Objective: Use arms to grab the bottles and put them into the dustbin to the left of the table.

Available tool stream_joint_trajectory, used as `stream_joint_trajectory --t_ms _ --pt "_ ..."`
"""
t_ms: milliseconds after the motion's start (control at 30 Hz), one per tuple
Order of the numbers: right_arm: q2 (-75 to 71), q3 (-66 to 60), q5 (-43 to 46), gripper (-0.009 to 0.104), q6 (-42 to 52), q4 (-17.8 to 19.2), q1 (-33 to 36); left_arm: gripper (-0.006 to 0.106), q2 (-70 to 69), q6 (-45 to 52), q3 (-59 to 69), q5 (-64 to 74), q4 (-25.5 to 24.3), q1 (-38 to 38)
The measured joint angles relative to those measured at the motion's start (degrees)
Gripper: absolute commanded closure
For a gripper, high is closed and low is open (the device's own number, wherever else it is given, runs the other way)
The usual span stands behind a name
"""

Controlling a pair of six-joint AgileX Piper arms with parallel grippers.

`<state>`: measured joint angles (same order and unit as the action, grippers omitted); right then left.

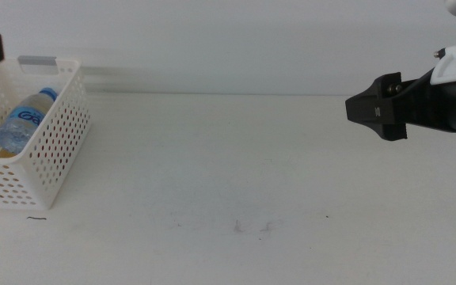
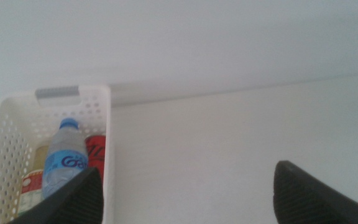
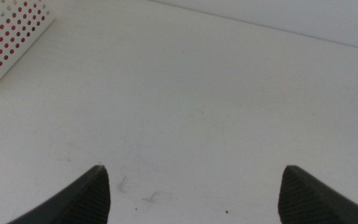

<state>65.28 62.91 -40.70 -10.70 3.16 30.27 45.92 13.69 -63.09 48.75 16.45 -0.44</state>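
The right gripper (image 1: 353, 109) hangs over the right side of the table (image 1: 236, 174), jaws wide apart and holding nothing, and the left gripper (image 2: 185, 190) is wide open and empty too, up by the dustbin (image 1: 62, 138). The water bottle (image 2: 67, 163) lies in the dustbin with its blue cap toward the grey bar. The red can (image 2: 96, 154) and yellow bottle (image 2: 33, 183) beside it are half hidden.

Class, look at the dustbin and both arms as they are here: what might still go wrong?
1. The left hand hangs open beside the dustbin; coming down, it may clip the rim.
2. The water bottle lies beside the can, so a bump might roll it.
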Motion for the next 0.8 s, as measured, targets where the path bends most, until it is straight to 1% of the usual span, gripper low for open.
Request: stream_joint_trajectory --t_ms 133,400,467,567,633,700,800 --pt "0.0 0.0 0.0 0.006 0.0 0.0 0.0 0.007 -2.1 0.0 0.3 -0.3 1.2 0.0" --pt "-0.1 -0.3 0.0 0.006 0.0 0.0 0.0 0.007 -3.0 0.0 0.4 -0.7 1.5 0.0" --pt "-1.2 -1.5 0.7 0.006 0.0 -0.5 -1.0 0.007 -3.0 0.0 0.7 -1.0 1.7 0.0" --pt "-4.0 -5.0 1.8 0.006 0.0 0.3 -5.5 0.007 -3.9 0.0 4.4 -6.3 0.7 0.0" --pt "-7.3 -9.3 4.0 0.006 0.0 1.2 -10.0 0.007 -6.0 0.0 10.3 -12.9 -1.1 0.0" --pt "-11.4 -14.6 7.6 0.006 0.0 1.7 -15.3 0.007 -9.7 0.0 17.9 -21.4 -3.7 0.0" --pt "-20.0 -24.2 15.0 0.006 -0.1 2.3 -23.5 0.007 -17.0 0.0 28.9 -30.0 -7.5 0.0"
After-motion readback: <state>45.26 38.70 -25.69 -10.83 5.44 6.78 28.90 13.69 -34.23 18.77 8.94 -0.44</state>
